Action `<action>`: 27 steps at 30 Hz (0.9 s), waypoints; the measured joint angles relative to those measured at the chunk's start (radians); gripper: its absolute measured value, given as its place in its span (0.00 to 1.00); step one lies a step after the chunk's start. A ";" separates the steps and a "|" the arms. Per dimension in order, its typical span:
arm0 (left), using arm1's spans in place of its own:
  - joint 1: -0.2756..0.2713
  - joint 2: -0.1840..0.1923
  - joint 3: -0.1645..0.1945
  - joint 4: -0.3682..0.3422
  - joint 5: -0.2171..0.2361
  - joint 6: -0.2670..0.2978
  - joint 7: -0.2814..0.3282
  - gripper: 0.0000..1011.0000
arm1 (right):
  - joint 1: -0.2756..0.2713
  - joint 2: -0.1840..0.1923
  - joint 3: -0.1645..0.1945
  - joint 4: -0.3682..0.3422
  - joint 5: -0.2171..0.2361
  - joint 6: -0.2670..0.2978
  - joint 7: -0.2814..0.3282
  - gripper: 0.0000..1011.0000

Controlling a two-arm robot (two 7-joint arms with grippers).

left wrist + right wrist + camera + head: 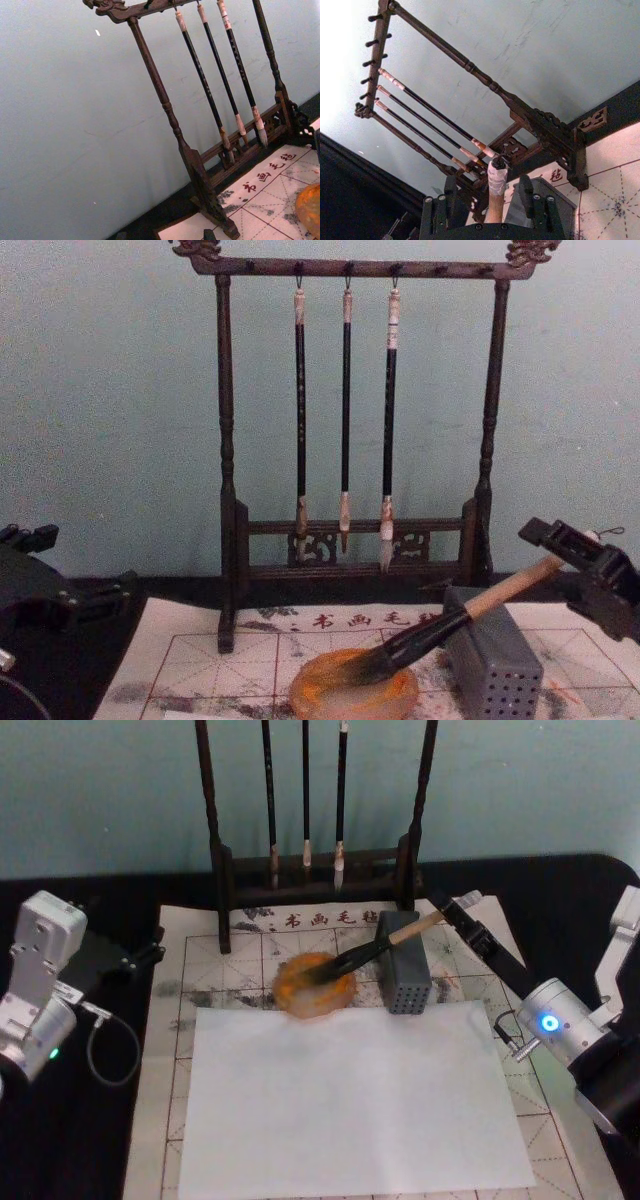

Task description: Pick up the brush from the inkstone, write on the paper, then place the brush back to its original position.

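Nearest, a plain white rectangular sheet (350, 1100) fills the lower centre of the head view. It lies on the paper (215, 965), a larger white sheet with red grid lines and grey ink smudges. The plain sheet covers most of that grid, and the lower edge of the frame cuts only the gridded sheet off. Under them is a black worktop (90, 1140).

At mid-left of the head view the left claw (148, 956) sits at the paper's edge, apart from everything. It is released.

Just beyond the plain sheet, at frame centre, is the round shallow orange-amber inkstone (305, 995). The thick brush (375, 948), with a pale wooden handle and a black lower section, rests its dark bristles in the dish. Its handle slants up toward the upper right across a grey rectangular block with small holes (405, 980).

The right claw (447, 910) is at the handle's far end. It is released, with a finger on either side of the whitish cap and a gap on each side.

Four red characters at the paper's far edge read 书画毛毡; in the head view the block partly hides the last one.

Behind stands a dark carved wooden rack (225, 440) with three slim black-shafted brushes (345, 410) hanging from it. A pale teal wall (100, 790) rises beyond.
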 joint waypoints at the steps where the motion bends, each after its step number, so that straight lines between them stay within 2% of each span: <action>1: 0.000 0.000 0.000 0.000 0.000 0.000 0.000 0.99 | 0.000 0.000 0.000 0.000 0.000 0.000 0.000 0.81; 9: 0.000 0.000 0.000 0.000 0.000 0.000 0.000 0.99 | 0.000 0.000 0.000 0.000 0.000 0.000 0.000 0.58; 11: 0.000 0.000 0.000 0.000 0.000 0.000 0.000 0.99 | 0.000 0.000 0.000 0.000 0.000 0.000 0.000 0.48; 13: 0.000 0.000 0.000 0.000 0.000 0.000 0.000 0.99 | 0.000 0.000 0.000 0.000 0.000 0.000 0.000 0.45; 21: 0.000 0.000 0.000 0.000 0.000 0.000 0.000 0.99 | 0.000 0.000 0.000 0.000 0.000 0.000 0.000 0.18; 27: 0.000 0.000 0.000 0.000 0.000 0.000 0.000 0.99 | 0.000 0.000 0.000 0.000 0.000 0.000 0.000 0.18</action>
